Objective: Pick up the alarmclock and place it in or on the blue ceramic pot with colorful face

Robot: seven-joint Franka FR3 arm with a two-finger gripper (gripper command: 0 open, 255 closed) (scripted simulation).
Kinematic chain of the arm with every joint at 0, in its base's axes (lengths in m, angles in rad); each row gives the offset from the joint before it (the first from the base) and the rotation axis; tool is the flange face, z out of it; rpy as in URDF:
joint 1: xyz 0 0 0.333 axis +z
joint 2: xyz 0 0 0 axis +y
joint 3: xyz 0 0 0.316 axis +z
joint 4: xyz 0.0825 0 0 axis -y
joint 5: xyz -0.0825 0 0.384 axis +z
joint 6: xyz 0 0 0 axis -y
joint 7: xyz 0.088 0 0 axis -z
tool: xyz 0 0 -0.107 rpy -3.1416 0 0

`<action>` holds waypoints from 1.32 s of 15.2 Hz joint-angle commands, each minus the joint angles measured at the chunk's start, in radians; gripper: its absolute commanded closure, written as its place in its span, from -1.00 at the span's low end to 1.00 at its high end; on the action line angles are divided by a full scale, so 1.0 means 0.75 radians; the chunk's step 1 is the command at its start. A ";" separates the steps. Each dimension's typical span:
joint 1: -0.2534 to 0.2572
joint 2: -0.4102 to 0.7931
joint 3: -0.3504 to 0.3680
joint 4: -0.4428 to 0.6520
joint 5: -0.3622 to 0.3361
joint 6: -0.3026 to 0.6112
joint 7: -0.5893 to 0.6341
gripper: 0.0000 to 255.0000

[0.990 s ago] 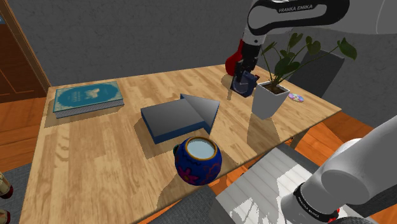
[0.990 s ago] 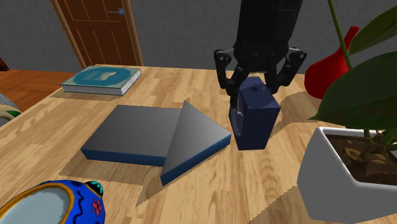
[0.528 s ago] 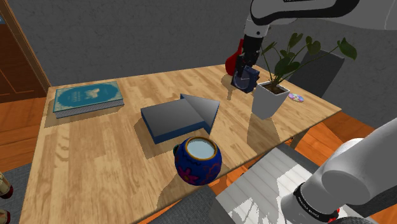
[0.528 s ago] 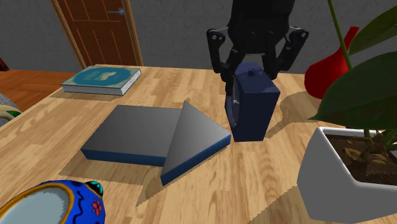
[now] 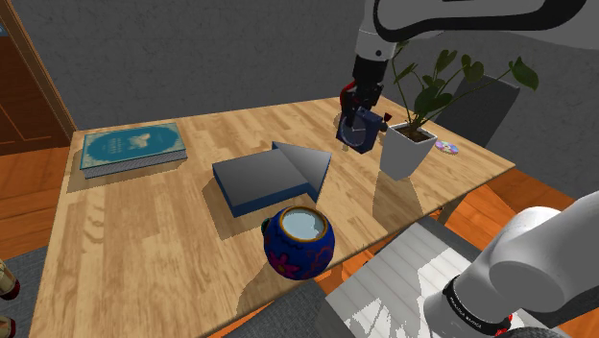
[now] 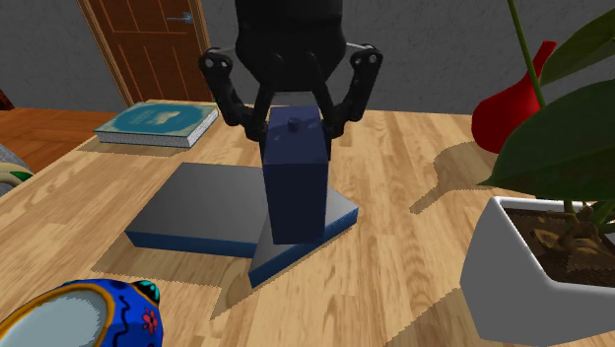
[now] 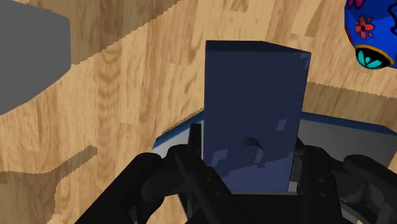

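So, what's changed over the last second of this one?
The gripper, clamped on the dark blue alarm clock throughout, has raised it and carried it away from the potted plant to above the flat grey box, toward the blue painted pot. Pot, box, plant and book have not moved.

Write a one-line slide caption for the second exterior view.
Black pincer clasps the dark blue alarm clock above the wooden table, in front of a grey-topped box; blue painted pot at lower left.

Navy alarm clock [image 6: 298, 177], black hand [image 6: 294, 132], blue pot [image 5: 299, 253] with red flowers, teal book [image 5: 132, 146], wood-grain table [image 5: 144, 235].
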 commanded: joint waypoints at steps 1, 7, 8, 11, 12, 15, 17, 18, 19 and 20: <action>0.027 -0.037 0.044 -0.028 0.016 -0.009 0.068 1.00; 0.102 -0.089 0.173 -0.057 0.070 -0.029 0.254 1.00; 0.114 -0.093 0.196 -0.056 0.079 -0.033 0.286 1.00; 0.151 -0.096 0.263 -0.047 0.106 -0.041 0.382 1.00; 0.163 -0.094 0.286 -0.041 0.114 -0.044 0.415 1.00; 0.197 -0.080 0.356 -0.013 0.137 -0.051 0.514 1.00; 0.219 -0.062 0.404 0.012 0.149 -0.055 0.581 1.00; 0.229 -0.052 0.428 0.027 0.154 -0.057 0.615 1.00; 0.239 -0.039 0.453 0.043 0.158 -0.059 0.650 1.00; 0.249 -0.025 0.477 0.061 0.161 -0.061 0.685 1.00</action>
